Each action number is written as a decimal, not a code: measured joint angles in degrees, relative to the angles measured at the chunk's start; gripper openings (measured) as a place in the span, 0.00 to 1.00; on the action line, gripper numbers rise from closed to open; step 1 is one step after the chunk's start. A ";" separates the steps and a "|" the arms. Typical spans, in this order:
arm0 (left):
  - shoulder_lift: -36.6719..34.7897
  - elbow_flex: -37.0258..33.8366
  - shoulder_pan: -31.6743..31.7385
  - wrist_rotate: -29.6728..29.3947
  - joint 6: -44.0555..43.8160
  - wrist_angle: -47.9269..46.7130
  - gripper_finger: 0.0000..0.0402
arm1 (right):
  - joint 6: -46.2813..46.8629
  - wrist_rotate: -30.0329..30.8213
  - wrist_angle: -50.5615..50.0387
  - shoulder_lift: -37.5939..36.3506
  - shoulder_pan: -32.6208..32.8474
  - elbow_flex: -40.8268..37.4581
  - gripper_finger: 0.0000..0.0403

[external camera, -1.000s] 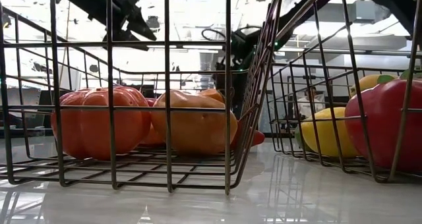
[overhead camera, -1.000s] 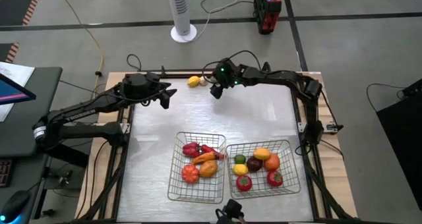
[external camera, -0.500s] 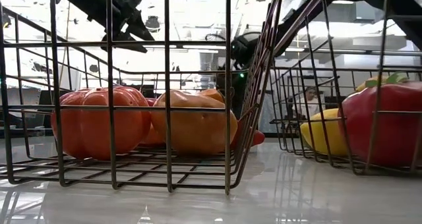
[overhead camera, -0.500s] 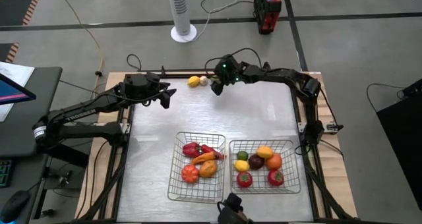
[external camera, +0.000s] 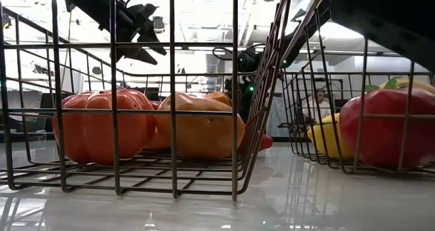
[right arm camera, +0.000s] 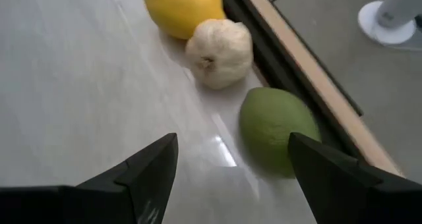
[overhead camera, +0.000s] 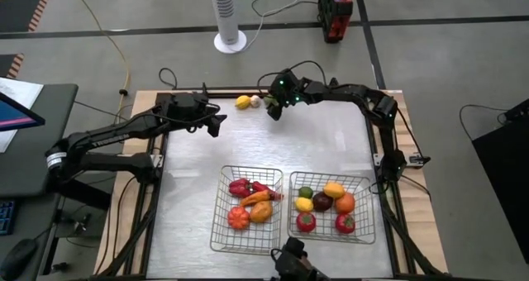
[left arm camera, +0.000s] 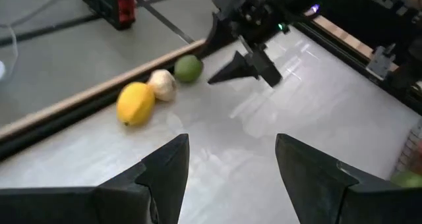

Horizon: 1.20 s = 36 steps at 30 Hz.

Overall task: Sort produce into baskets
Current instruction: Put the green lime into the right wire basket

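Nearest: two wire baskets, left basket (overhead camera: 221, 231) and right basket (overhead camera: 364, 233), both part-filled (peppers, carrot; round fruit). Mid-table: left gripper (overhead camera: 214, 124), fingers spread, empty, waiting. Far edge: lemon (overhead camera: 242, 102), garlic (overhead camera: 255, 102), lime (right arm camera: 277, 130) in a row; right gripper (overhead camera: 274, 110), fingers parted, empty, poised beside the lime. Step, I judge: approach. Next: descend, close squarely.

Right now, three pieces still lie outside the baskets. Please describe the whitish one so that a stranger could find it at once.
Look at the table's far edge, away from the two baskets. Three pieces lie there in a row along the rail, just ahead of the right hand. The garlic is the middle one: pale and bumpy, between the lemon and the lime.
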 joint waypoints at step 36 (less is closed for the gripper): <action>0.87 0.02 -0.15 -0.72 -1.73 -0.12 0.53 | -17.42 -2.95 1.08 4.52 -2.48 4.59 0.75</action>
